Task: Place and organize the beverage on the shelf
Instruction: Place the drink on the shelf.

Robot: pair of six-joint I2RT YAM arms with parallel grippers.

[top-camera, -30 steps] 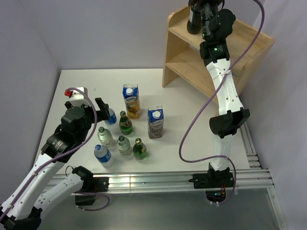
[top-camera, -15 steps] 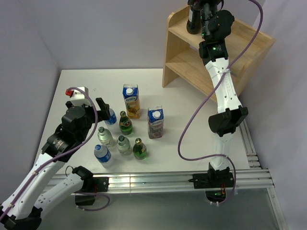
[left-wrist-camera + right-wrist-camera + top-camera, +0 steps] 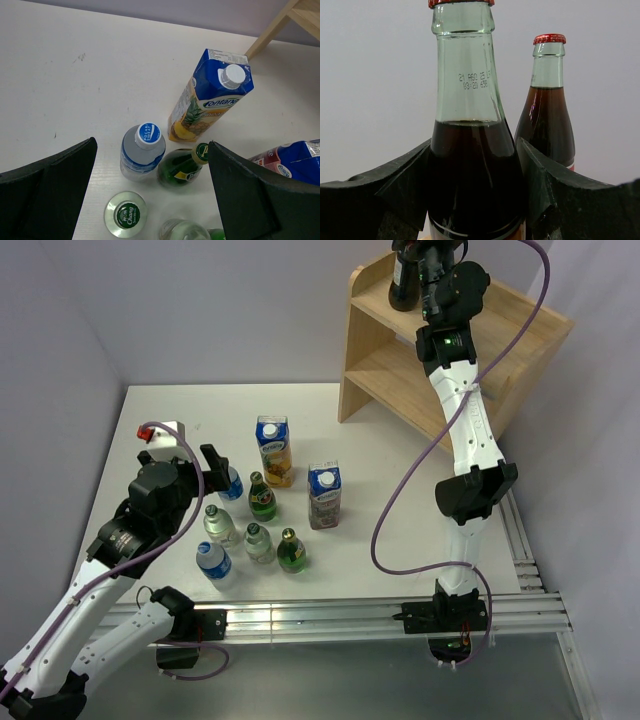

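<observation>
My right gripper point(image 3: 474, 150) is shut on a red-capped dark cola bottle point(image 3: 472, 165) standing on the top tier of the wooden shelf point(image 3: 520, 320). A second cola bottle point(image 3: 547, 120) stands just behind it. My left gripper point(image 3: 151, 146) hangs open above the drinks on the table, holding nothing. Below it stand a blue-capped water bottle point(image 3: 142, 152), a green glass bottle point(image 3: 182, 167) and a clear green-capped bottle point(image 3: 125, 215). A pineapple juice carton point(image 3: 210, 95) stands just beyond them.
A second blue-topped carton point(image 3: 324, 494) stands right of the cluster. More clear and green bottles point(image 3: 258, 543) stand near the table's front edge. A white box with a red part point(image 3: 160, 434) sits on my left arm. The shelf's lower tier point(image 3: 400, 375) is bare.
</observation>
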